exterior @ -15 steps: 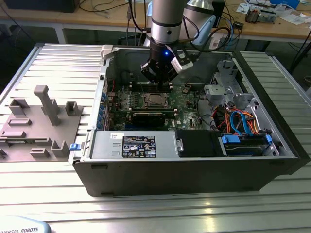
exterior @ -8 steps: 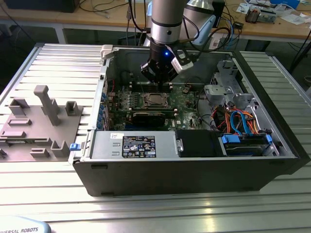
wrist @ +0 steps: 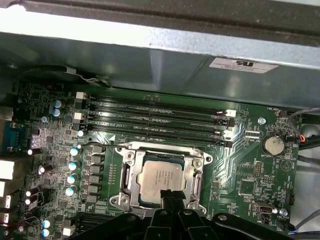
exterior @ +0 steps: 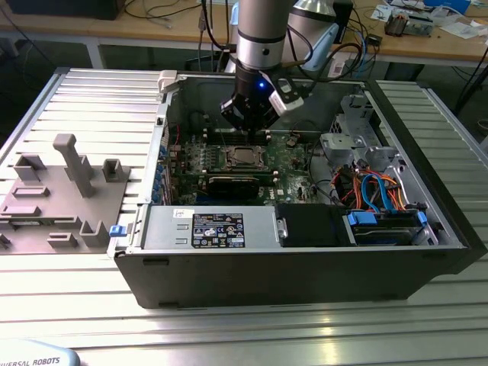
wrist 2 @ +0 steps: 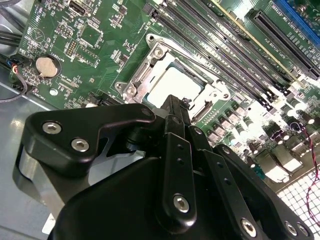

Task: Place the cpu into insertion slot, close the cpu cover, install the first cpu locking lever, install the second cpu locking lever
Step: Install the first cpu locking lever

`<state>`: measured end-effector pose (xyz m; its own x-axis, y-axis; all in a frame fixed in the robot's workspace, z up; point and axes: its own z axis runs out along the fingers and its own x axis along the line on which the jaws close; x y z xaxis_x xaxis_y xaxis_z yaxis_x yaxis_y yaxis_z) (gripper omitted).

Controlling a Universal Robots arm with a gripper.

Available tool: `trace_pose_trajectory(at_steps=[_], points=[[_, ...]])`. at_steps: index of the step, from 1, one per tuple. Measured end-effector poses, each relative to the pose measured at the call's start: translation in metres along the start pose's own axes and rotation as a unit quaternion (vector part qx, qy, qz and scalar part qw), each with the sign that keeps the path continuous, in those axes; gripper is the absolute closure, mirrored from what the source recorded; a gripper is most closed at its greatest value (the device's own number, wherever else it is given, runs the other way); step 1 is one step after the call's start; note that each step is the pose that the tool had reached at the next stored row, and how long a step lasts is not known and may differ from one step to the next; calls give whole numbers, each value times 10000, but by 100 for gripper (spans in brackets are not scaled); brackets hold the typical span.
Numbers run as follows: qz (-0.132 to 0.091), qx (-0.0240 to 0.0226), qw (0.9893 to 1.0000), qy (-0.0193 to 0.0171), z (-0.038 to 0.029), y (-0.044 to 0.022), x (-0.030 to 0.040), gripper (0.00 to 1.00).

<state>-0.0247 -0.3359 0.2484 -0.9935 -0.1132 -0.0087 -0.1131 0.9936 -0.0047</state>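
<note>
A black robot gripper [wrist: 170, 196] hangs just above the near edge of the CPU socket, its fingertips drawn together and holding nothing. Directly beyond them, the cpu [wrist: 160, 179] already lies flat in the insertion slot [wrist: 131, 181], silver top facing up, with the cpu cover [wrist: 161, 151] lying flat around it as a metal frame. Judging from this, placement is done and the work has reached the cover or locking levers. Whether the cover is fully seated, and where the levers sit, is hard to make out; the gripper hides the socket's near side. Beyond run long memory slots [wrist: 155, 120], then the grey computer case [wrist: 150, 55] wall.
</note>
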Motion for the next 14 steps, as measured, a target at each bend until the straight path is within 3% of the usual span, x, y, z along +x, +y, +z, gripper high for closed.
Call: trace_pose_trajectory(at_steps=[9,14], points=[[21,-28,10000,-3,0,-6,15,89],[293,-35,9996,-4,0,-6,18,89]])
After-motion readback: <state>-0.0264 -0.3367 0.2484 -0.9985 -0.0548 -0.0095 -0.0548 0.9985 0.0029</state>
